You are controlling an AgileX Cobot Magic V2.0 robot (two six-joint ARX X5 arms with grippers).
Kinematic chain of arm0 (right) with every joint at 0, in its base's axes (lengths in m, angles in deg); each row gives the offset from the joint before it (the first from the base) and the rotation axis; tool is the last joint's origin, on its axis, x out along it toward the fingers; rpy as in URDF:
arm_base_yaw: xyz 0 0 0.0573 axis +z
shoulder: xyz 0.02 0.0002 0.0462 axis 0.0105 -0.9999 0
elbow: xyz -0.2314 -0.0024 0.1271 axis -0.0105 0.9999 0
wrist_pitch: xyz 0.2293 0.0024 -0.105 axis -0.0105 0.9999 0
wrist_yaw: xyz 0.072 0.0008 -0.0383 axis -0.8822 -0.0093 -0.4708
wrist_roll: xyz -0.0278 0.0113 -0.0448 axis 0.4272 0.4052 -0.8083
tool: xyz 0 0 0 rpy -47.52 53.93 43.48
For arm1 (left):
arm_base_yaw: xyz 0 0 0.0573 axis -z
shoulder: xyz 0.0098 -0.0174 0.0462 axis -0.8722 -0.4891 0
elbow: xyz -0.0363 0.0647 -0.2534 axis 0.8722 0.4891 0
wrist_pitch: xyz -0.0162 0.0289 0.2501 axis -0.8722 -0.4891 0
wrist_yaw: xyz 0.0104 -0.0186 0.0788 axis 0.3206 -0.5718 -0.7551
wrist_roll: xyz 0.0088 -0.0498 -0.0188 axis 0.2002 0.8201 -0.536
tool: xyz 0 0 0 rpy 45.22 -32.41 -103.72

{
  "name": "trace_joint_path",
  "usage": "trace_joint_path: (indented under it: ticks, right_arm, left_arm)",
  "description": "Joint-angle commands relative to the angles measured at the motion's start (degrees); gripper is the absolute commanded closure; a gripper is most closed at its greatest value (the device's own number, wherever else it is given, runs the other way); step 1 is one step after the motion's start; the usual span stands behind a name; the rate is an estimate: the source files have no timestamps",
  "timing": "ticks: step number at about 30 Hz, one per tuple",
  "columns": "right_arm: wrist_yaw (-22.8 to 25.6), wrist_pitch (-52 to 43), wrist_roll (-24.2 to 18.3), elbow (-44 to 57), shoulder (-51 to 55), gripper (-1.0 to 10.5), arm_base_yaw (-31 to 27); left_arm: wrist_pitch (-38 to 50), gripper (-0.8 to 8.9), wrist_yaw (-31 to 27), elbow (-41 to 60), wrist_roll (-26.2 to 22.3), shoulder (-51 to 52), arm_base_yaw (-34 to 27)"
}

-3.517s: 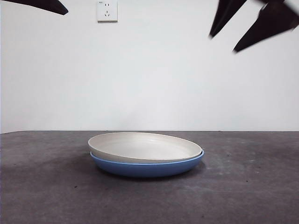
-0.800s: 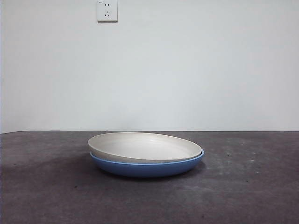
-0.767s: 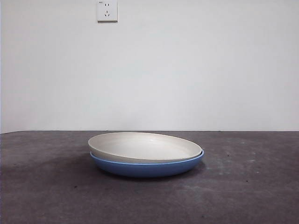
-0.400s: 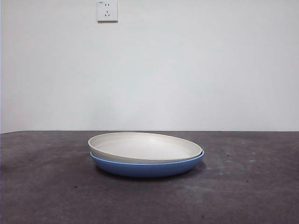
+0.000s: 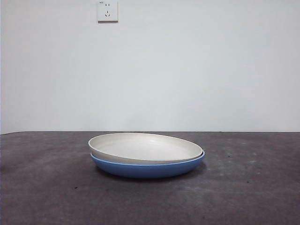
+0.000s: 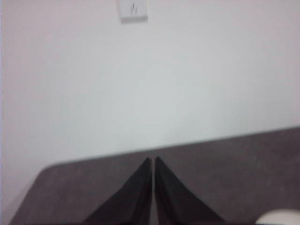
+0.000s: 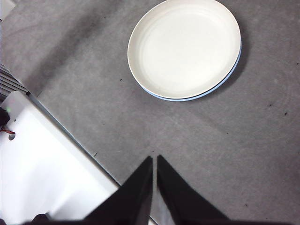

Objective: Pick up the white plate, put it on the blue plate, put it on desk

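The white plate [image 5: 143,147] lies nested in the blue plate [image 5: 149,169] on the desk [image 5: 243,187] at the middle of the front view. In the right wrist view the white plate [image 7: 183,47] covers the blue plate [image 7: 230,75], which shows only as a thin rim. My right gripper [image 7: 154,159] is shut and empty, high above the desk [image 7: 220,150] and away from the plates. My left gripper [image 6: 153,161] is shut and empty, raised over the desk [image 6: 243,159]; an edge of the white plate [image 6: 279,218] shows at the corner. Neither arm shows in the front view.
A white wall with a socket [image 5: 107,10] stands behind the desk. A white box-like surface [image 7: 42,164] with a red wire lies beside the desk's edge in the right wrist view.
The black gripper tips seen at the top corners 3.8 s ago have left the front view. The plates have not moved.
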Motion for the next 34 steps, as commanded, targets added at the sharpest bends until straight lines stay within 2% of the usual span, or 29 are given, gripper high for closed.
trace_joint_path:
  ticks: [1, 7, 14, 23, 34]
  right_arm:
    - [0.0, -0.4, -0.6, -1.0, -0.3, 9.4, 0.3]
    - [0.0, -0.4, -0.6, -1.0, -0.3, 9.4, 0.3]
    - [0.0, -0.4, -0.6, -1.0, -0.3, 9.4, 0.3]
    - [-0.1, -0.4, -0.6, -1.0, -0.3, 9.4, 0.3]
    - [-0.1, -0.4, -0.6, -1.0, -0.3, 9.4, 0.3]
  left_arm:
    - [1.5, 8.04, -0.5, 5.6, -0.9, 2.7, -0.8]
    - [1.5, 8.04, -4.3, 16.6, -0.3, 8.7, -1.4]
    - [1.4, 8.04, -4.7, 26.0, -0.3, 15.9, -1.4]
    - [-0.2, 8.04, -4.9, 31.3, 2.3, 20.5, -1.4]
    - [-3.5, 8.04, -4.9, 33.5, 2.5, 23.2, -1.4]
